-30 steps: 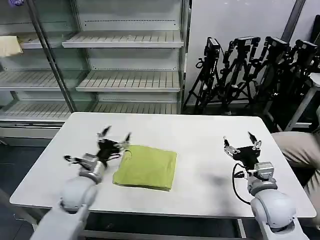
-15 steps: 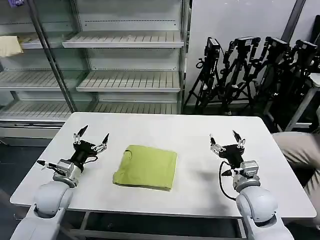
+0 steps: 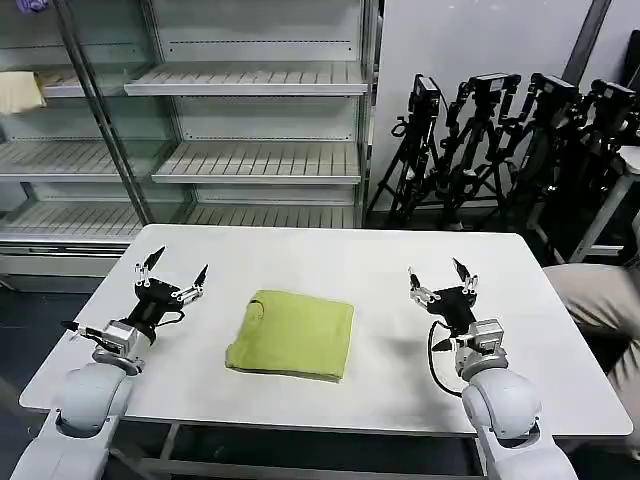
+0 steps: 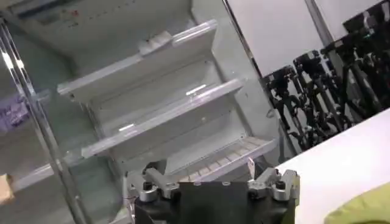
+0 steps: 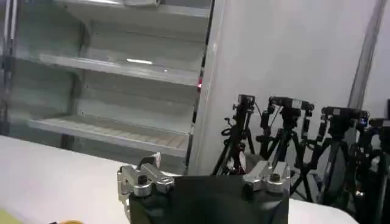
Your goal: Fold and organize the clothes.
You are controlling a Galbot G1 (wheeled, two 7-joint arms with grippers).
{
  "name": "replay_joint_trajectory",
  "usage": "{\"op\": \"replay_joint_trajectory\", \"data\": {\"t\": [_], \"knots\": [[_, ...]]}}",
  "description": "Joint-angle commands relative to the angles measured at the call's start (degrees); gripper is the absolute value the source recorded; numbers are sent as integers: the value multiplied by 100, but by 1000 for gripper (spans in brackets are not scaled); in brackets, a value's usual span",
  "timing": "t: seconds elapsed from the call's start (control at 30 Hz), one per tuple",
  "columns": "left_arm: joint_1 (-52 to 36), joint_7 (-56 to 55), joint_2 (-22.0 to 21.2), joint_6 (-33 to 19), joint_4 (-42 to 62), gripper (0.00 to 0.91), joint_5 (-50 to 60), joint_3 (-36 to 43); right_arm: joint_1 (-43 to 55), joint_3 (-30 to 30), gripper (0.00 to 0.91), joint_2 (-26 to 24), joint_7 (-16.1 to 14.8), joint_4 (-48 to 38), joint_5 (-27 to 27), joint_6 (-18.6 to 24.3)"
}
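Observation:
The clothes, one lime yellow-green shirt (image 3: 293, 333), lie folded into a flat rectangle on the white table (image 3: 400, 260), a little left of its middle. My left gripper (image 3: 175, 265) hovers open and empty over the table, to the left of the shirt and apart from it. On the other side my right gripper (image 3: 436, 270) is also open and holds nothing, a wider gap away from the shirt. In the left wrist view the left gripper (image 4: 210, 179) points toward the shelves, and a corner of the shirt (image 4: 365, 210) shows beside it. The right wrist view has the right gripper (image 5: 204, 173) facing the tripods.
Behind the table stands a glass-fronted shelf unit (image 3: 250, 160) with a pale cream cloth (image 3: 18, 92) on an upper left shelf. A cluster of black tripods (image 3: 500, 150) stands at the back right. Bare table surface lies around the shirt on all sides.
My left gripper has drawn back leftward from the shirt's left edge and is now apart from it. The right gripper has shifted left, nearer the shirt. The shirt has not moved.

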Motion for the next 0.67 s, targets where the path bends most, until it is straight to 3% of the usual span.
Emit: {"op": "replay_joint_trajectory", "data": {"t": [0.03,0.23,0.37,0.67], "knots": [[105,39,90,-41,-144,907,-74,-82,-63,49,907,51,-148,-55,-790,378],[118,37,99,-229,-202,907,-140,-75,-154,76,907,53,-218,-20,-849,475],[263,44,134,-65,-367,907,-445,-47,-165,85,907,188,-155,4,-985,859],[240,1,73,-350,-295,907,-518,77,-134,84,907,233,-135,-42,-1203,862]]}}
